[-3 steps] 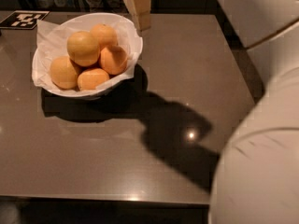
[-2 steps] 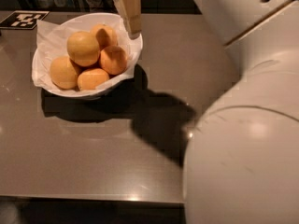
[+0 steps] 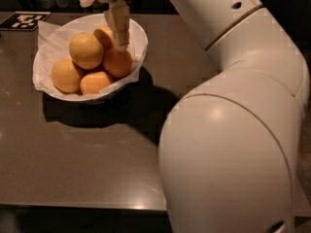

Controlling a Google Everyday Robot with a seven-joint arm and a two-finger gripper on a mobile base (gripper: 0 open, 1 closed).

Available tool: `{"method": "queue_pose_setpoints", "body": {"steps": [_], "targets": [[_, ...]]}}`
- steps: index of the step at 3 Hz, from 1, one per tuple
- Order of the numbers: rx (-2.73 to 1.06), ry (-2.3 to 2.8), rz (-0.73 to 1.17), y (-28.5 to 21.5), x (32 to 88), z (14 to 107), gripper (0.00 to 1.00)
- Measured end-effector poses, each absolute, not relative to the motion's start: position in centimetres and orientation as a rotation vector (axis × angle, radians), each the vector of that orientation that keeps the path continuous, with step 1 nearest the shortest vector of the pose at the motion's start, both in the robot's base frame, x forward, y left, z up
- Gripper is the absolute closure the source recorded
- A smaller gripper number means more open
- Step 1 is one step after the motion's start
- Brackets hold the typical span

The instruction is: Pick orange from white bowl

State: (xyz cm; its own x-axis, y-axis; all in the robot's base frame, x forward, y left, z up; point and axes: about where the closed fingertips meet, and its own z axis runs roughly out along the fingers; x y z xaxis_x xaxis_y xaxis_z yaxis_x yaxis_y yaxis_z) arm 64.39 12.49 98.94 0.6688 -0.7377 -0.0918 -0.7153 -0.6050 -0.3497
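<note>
Your gripper point(image 3: 120, 39), open or closed I cannot tell, seems to hang over the reddish orange point(image 3: 116, 63) in the bowl point(image 3: 141, 35), with another orange point(image 3: 86, 50) just left of it, so neither is the wrong fruit.

The counter point(image 3: 73, 169) is a dark grey-brown slab with a dull sheen, and small glints of light show close to its near edge. A black-and-white square marker point(image 3: 24, 21) lies flat at its far left corner. Beyond the far edge the room is dark, with only dim shapes. The pincer point(image 3: 120, 40) hangs over the counter's far left part.
</note>
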Motion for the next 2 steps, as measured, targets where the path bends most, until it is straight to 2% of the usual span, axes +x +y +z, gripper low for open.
{"method": "queue_pose_setpoints", "body": {"steps": [1,2], "targets": [[-2.532,1.186,-0.042,13.83,64.58,97.47,0.25],[-2.533,1.223,-0.015,14.47,64.70,96.53,0.26]]}}
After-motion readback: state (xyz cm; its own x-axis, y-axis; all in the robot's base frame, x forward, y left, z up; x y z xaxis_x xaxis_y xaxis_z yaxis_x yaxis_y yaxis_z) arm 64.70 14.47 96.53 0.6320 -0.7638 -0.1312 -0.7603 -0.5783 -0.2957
